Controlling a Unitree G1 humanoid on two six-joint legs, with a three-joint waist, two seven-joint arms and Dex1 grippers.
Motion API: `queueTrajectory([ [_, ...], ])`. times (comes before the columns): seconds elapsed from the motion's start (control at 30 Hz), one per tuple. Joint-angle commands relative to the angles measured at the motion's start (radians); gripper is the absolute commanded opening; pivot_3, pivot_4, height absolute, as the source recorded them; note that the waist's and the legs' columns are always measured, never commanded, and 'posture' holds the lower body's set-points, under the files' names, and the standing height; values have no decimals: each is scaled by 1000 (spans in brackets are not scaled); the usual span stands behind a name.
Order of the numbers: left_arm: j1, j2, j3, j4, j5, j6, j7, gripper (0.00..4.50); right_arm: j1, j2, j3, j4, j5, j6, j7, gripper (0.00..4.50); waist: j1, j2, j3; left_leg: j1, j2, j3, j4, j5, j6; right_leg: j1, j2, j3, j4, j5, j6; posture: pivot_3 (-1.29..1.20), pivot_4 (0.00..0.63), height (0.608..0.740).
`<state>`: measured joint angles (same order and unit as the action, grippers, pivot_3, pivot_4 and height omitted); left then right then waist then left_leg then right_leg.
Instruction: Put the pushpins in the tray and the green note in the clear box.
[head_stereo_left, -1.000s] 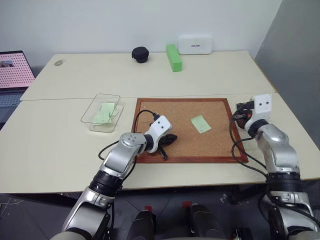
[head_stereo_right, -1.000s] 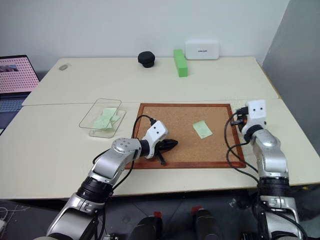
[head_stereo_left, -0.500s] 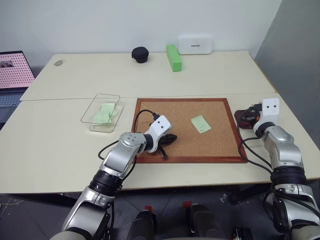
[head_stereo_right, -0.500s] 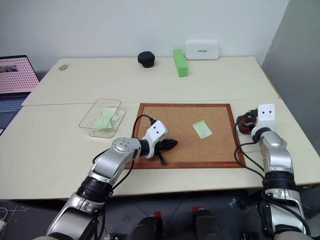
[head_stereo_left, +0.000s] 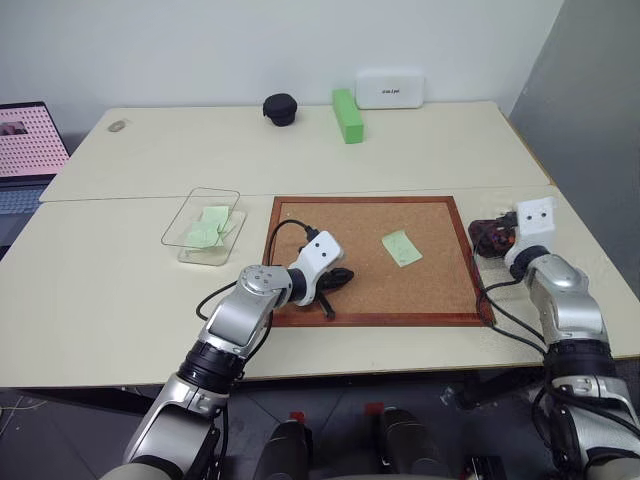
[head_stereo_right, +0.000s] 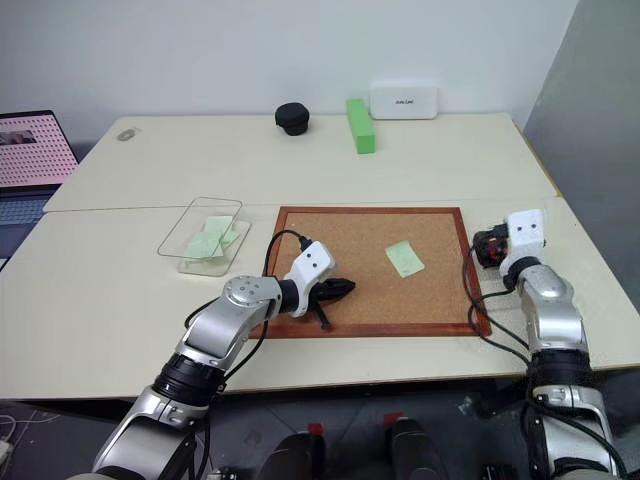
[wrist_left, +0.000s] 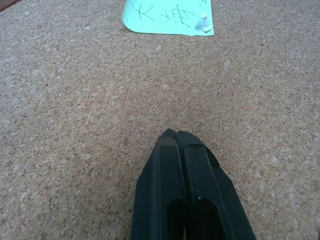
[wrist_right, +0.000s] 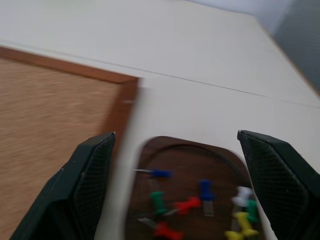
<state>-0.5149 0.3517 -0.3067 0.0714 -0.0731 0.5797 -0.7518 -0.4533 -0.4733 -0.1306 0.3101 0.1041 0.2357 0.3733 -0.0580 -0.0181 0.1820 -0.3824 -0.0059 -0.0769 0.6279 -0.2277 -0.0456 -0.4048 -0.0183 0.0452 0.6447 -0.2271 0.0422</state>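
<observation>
The green note (head_stereo_left: 401, 248) lies on the corkboard, with a white pushpin (wrist_left: 204, 22) stuck in one corner. My left gripper (head_stereo_left: 345, 275) rests shut on the cork to the note's left, holding nothing. The dark red-brown tray (wrist_right: 186, 162) sits just off the board's right edge. It holds several pushpins (wrist_right: 187, 204) in red, blue, green, yellow and white. My right gripper (wrist_right: 176, 134) hovers over the tray, open, one finger on each side and nothing between them. The clear box (head_stereo_left: 205, 226), left of the board, has pale green slips inside.
The wood-framed corkboard (head_stereo_left: 430, 290) fills the table's middle. At the back stand a bright green block (head_stereo_left: 347, 115), a black round object (head_stereo_left: 281, 108) and a white device (head_stereo_left: 390, 88). A laptop (head_stereo_left: 25, 140) sits at the far left.
My right hand has shifted slightly right and down, from the board's right edge to over the tray. The left arm and the note have not moved.
</observation>
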Motion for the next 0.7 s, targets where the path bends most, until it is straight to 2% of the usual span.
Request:
queueTrajectory([
  [0.03,42,16,-24,73,31,49,17,0,50,40,46,-178,91,43,120,4127,0,0,0,0,0,0,0,0,0,0,0,0,0,0,0,0,150,740],
  [0.33,42,23,-16,67,30,56,18,0,125,115,149,-357,150,144,185,4127,1,0,0,0,0,-1,0,0,0,0,0,-1,-1,0,0,0,150,740],
  [0.6,38,23,-7,70,31,56,23,0,112,144,189,-314,129,140,194,4127,1,0,0,0,0,-1,0,0,0,0,0,-1,-1,0,-1,0,150,740],
  [0.7,38,20,-1,64,25,64,24,0,110,146,208,-295,123,144,208,3704,1,0,0,0,0,-1,0,0,0,0,0,-1,-1,0,-1,0,150,740],
])
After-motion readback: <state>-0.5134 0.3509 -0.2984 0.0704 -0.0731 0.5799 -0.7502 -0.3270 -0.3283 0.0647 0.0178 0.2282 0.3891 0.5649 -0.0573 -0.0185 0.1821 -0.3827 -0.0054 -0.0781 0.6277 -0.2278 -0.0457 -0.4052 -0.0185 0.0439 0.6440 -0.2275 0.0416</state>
